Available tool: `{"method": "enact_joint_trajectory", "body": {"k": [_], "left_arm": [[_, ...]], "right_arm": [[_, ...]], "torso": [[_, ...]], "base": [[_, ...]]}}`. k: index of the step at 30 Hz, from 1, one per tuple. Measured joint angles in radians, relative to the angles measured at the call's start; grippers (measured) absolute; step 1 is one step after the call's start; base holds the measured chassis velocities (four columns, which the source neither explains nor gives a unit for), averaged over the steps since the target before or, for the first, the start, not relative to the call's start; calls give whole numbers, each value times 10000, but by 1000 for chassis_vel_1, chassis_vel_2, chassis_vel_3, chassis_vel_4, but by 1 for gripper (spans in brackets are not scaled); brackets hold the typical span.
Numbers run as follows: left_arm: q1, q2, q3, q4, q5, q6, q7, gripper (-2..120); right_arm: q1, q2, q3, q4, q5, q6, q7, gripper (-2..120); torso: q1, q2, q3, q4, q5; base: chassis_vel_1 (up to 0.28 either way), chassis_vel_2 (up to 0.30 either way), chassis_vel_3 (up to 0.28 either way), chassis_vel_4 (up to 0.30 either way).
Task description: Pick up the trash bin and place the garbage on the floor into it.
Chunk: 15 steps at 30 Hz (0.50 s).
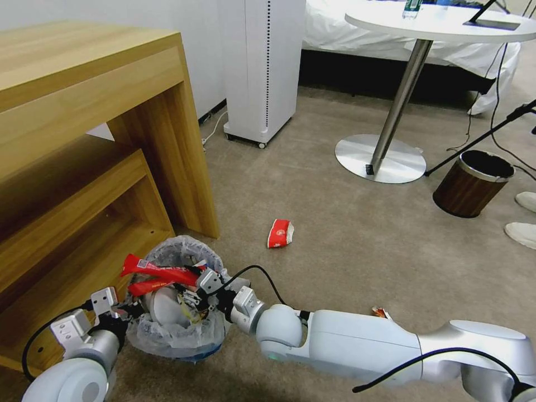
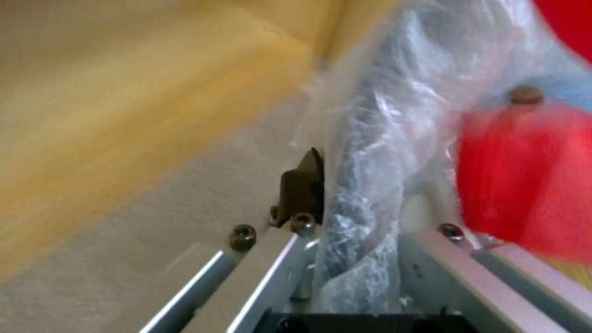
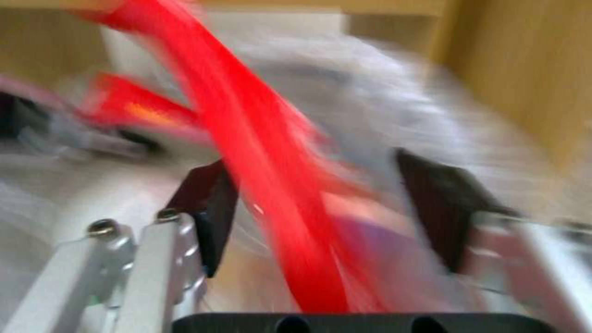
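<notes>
Room: beige carpeted floor (image 1: pixel 346 245) beside a low wooden shelf unit (image 1: pixel 95 145); a bed, a round pedestal table (image 1: pixel 441 25) and a brown wood-look bin (image 1: pixel 472 183) stand farther back.
Left claw (image 1: pixel 114 312): nearest, low at the left; its fingers are clamped on the bag-covered rim of the trash bin (image 1: pixel 178 312), which the left wrist view shows as crinkled plastic pinched between them.
Trash bin: tilted, mouth turned toward the right arm, blue base low, just in front of the shelf unit; whether it rests on the carpet cannot be told.
Right claw (image 1: pixel 192 293): at the bin's mouth, fingers spread wide, with a long red wrapper (image 3: pixel 271 185) passing between them, apparently loose rather than gripped.
Red wrappers (image 1: pixel 159 276): long axis roughly level, lying across the mouth and sticking out past the rim toward the shelf unit.
Doing it well: probably push the wrapper deeper before backing off, and keep the mouth tipped up so nothing slides out.
Left on the floor: a red-white paper cup (image 1: pixel 280 233) on its side, well beyond the bin, and a small red scrap (image 1: pixel 381 314) beside the right forearm.
</notes>
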Motion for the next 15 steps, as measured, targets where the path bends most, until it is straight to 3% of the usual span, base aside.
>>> {"method": "enact_joint_trajectory", "body": {"k": [9, 15], "left_arm": [[0, -55, 105, 7, -2, -33, 34, 1], [29, -84, 117, -21, -12, -4, 54, 1]], "right_arm": [[-103, -97, 139, 346, -3, 299, -250, 97], [-100, -35, 67, 346, -22, 396, -352, 100]], "torso": [[0, -1, 0, -1, 5], [0, -1, 0, 1, 3]], "base": [[0, 0, 0, 0], [0, 0, 0, 0]]}}
